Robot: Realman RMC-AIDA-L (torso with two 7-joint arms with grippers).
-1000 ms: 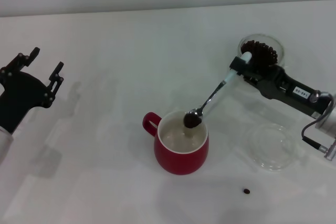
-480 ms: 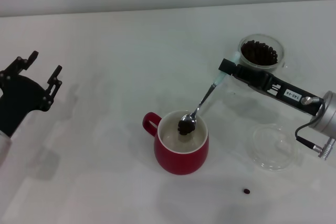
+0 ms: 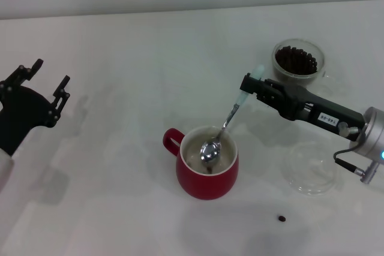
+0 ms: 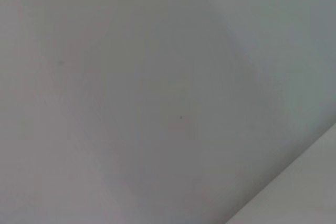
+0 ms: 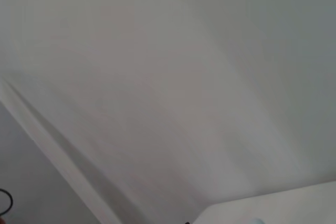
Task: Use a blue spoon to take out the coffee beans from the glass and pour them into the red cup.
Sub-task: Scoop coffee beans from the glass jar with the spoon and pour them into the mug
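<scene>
In the head view the red cup (image 3: 207, 175) stands near the table's middle, its handle to the left. The blue spoon (image 3: 223, 127) slants down into it, the shiny bowl tipped inside the white interior with a dark bean just below it. My right gripper (image 3: 251, 86) is shut on the spoon's pale blue handle, up and right of the cup. The glass (image 3: 298, 60) with coffee beans (image 3: 295, 60) stands at the back right, behind that arm. My left gripper (image 3: 47, 81) hangs open at the far left. Both wrist views show only blank surface.
A flat clear round dish (image 3: 311, 166) lies to the right of the cup, under the right arm. One stray bean (image 3: 281, 218) lies on the table in front of the dish.
The right gripper has moved left and turned the spoon. The spoon's bowl, heaped with beans before, has tipped and now shows bare metal inside the cup. The left arm stays put.
</scene>
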